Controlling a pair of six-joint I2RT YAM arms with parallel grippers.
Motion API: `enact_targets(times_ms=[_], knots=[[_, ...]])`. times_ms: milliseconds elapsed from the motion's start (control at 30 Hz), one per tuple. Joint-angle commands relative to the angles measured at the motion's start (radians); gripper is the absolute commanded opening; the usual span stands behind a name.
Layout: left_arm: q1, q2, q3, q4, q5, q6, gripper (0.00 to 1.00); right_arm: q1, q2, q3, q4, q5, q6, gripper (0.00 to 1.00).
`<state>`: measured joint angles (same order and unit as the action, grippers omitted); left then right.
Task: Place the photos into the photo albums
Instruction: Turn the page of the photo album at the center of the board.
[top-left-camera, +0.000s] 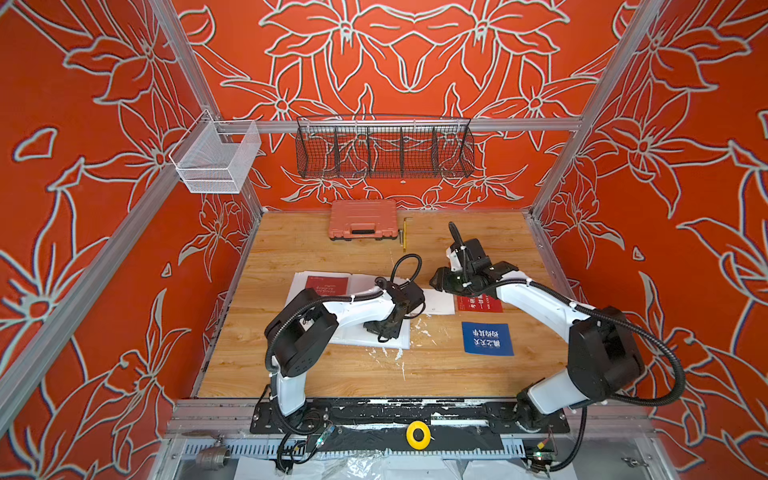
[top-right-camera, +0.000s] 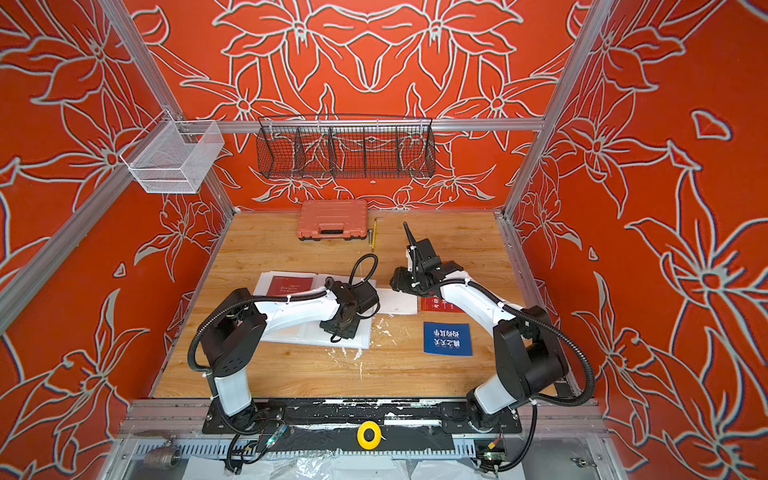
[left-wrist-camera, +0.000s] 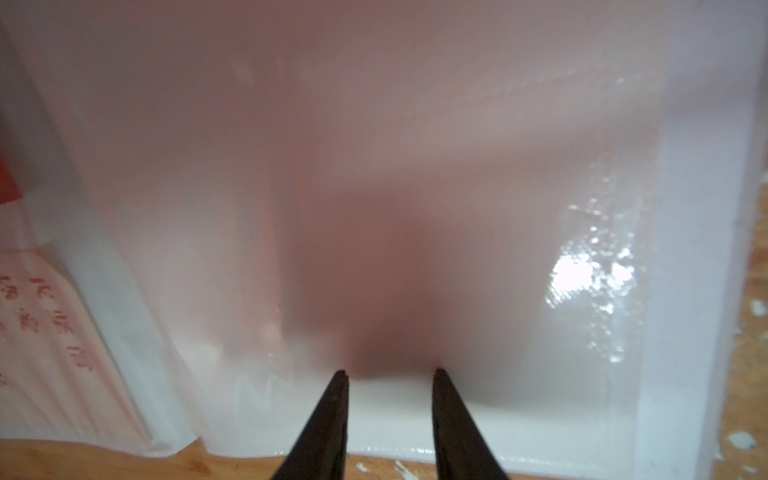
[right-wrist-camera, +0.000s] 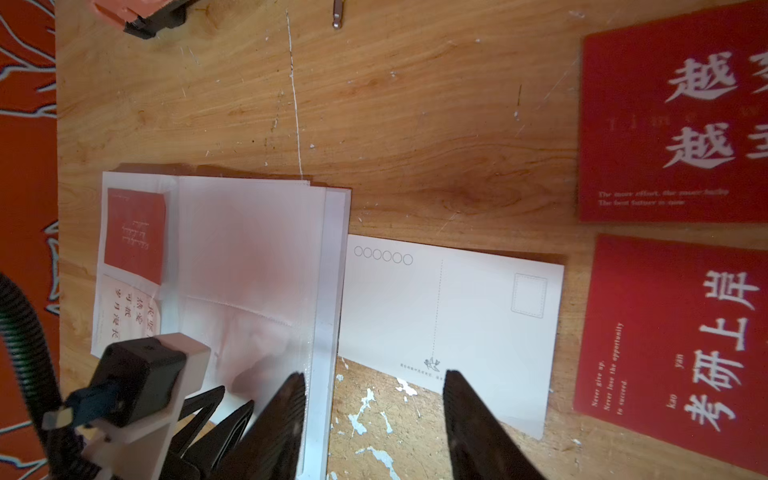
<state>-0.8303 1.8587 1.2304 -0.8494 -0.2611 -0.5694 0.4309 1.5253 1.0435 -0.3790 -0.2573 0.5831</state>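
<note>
So the photo album (right-wrist-camera: 249, 249) is lying open. The left gripper (left-wrist-camera: 390, 372) is right down on the album's sleeve page, the one nearer the white card (right-wrist-camera: 457, 324). Its fingers are only slightly parted, with nothing visibly pinched between them. The right gripper (right-wrist-camera: 370, 384) hangs over the white card, beyond the album's outer edge, spread wide and empty. The white card sits just beside that same edge, touching it. A loose red card (right-wrist-camera: 673, 332) lies farther out from the album, past the white one. The blue card (top-left-camera: 487, 338) is well clear of the album too. On the album's far page, a sleeved red card (right-wrist-camera: 135, 232) is tucked in.
</note>
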Motion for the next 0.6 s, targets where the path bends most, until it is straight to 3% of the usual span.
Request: enact_targets(times_ms=[0, 267, 567], knots=[[0.007, -0.055, -0.008, -0.005, -0.003, -0.014, 0.36, -0.003, -0.026, -0.023, 0.013, -0.028, 0.004, 0.56], [-0.018, -0.083, 0.056, 0.050, 0.092, 0.014, 0.50, -0.003, -0.022, -0.030, 0.017, -0.030, 0.004, 0.56], [-0.019, 0.011, 0.095, 0.040, 0.092, 0.024, 0.51, -0.003, -0.023, -0.019, 0.002, -0.020, -0.007, 0.56]])
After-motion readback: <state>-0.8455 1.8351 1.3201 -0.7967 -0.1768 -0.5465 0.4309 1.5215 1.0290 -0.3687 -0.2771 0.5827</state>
